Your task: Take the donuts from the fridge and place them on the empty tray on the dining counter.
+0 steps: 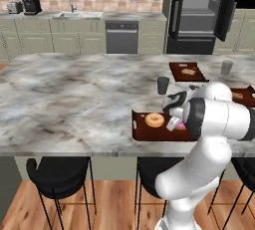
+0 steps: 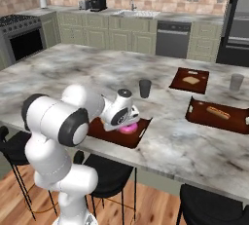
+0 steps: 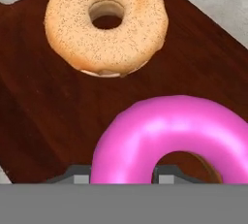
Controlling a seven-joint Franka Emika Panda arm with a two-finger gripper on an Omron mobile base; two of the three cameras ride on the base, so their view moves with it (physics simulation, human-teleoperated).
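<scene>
— Fingers (image 3: 164,174) are seen pinched on the near rim of the pink donut (image 3: 179,136); the gripper (image 3: 123,175) is held low over the tray (image 3: 43,116).

— And the arm?

— It is bent forward over the dining counter (image 1: 74,94) edge. The orange-tan donut (image 3: 106,22) lies just beyond; bare tray wood is left alongside.

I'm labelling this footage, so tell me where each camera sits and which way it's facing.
Left base view: behind the arm's left, looking across the dining counter toward the open fridge; white arm lower right.
Right base view: behind its right, facing the counter; arm lower left.
Hand view: on the hand, looking down at the tray; finger tips at the bottom.
Shared: the pink donut in the gripper, the tan donut.
</scene>
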